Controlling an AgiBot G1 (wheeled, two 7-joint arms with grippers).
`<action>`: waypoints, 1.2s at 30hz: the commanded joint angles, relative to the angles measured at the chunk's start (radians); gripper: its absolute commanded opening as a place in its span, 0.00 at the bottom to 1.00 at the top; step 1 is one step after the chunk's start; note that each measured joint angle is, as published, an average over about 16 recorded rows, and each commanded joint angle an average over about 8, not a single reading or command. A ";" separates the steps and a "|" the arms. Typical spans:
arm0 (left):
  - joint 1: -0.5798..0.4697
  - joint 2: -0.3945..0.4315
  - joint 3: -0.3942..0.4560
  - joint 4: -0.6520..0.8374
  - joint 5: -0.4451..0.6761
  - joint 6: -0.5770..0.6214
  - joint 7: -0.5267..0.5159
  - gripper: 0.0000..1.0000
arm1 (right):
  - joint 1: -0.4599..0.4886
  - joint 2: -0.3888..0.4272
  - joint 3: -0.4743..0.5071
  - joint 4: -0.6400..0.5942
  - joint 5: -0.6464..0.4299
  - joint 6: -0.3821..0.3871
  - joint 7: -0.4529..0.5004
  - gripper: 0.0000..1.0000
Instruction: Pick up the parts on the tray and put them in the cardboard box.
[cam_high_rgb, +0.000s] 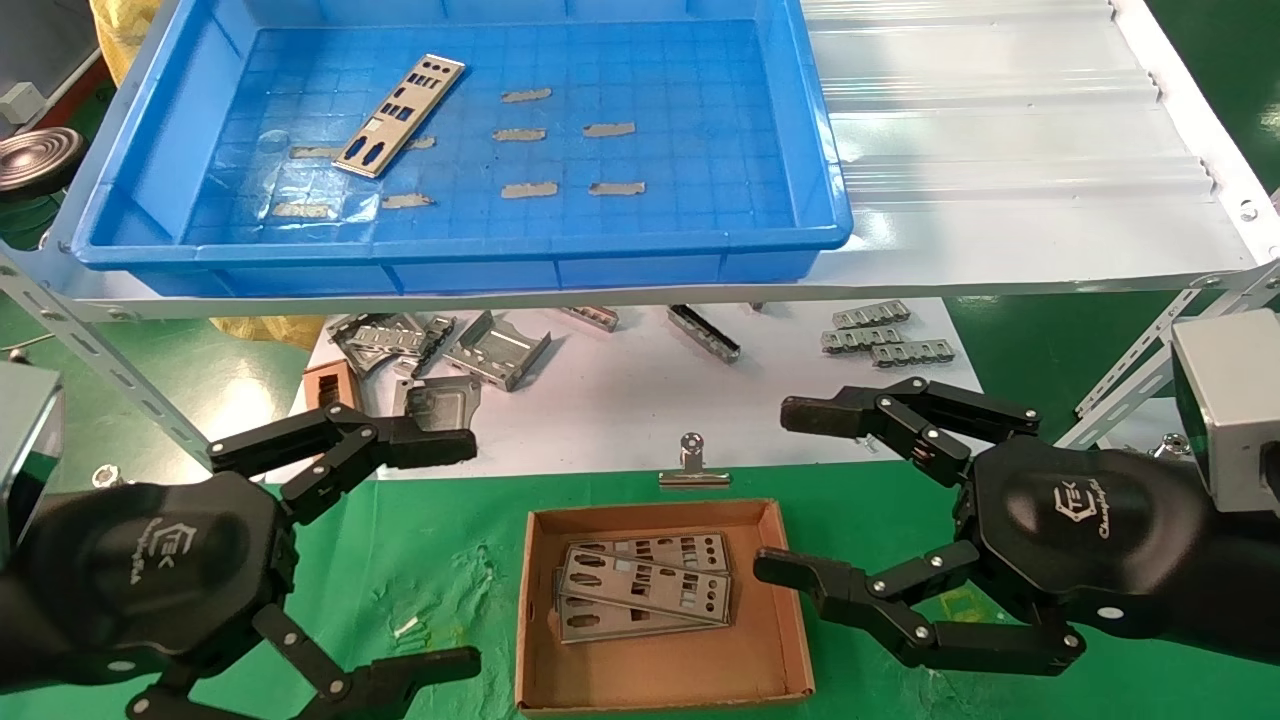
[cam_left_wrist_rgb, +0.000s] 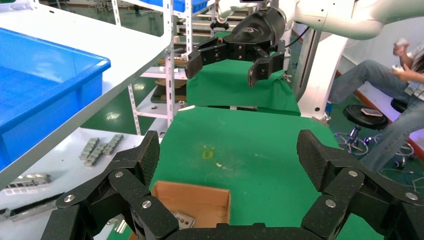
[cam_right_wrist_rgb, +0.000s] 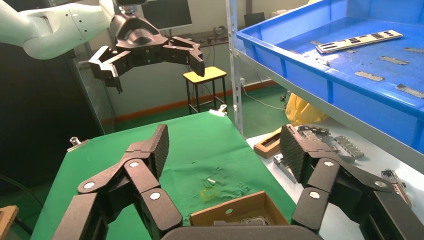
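Green cloth on the tabletop (cam_high_rgb: 450, 560) lies bare on both sides of the cardboard box (cam_high_rgb: 780, 640), where the left end effector (cam_high_rgb: 440, 550) and right end effector (cam_high_rgb: 790, 490) hover with fingers spread wide, holding nothing, one on each side of the box. Inside the box lie stacked parts (cam_high_rgb: 645, 590), overlapping near its far wall. On the shelf (cam_high_rgb: 1000, 150) beyond, the blue tray (cam_high_rgb: 790, 130) holds one part (cam_high_rgb: 400, 115) at its far left among grey tape strips (cam_high_rgb: 530, 190).
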 joint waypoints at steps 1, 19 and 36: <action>0.000 0.000 0.000 0.000 0.000 0.000 0.000 1.00 | 0.000 0.000 0.000 0.000 0.000 0.000 0.000 1.00; 0.000 0.000 0.000 0.000 0.000 0.000 0.000 1.00 | 0.000 0.000 0.000 0.000 0.000 0.000 0.000 0.41; 0.000 0.000 0.000 0.000 0.000 0.000 0.000 1.00 | 0.000 0.000 0.000 0.000 0.000 0.000 0.000 0.32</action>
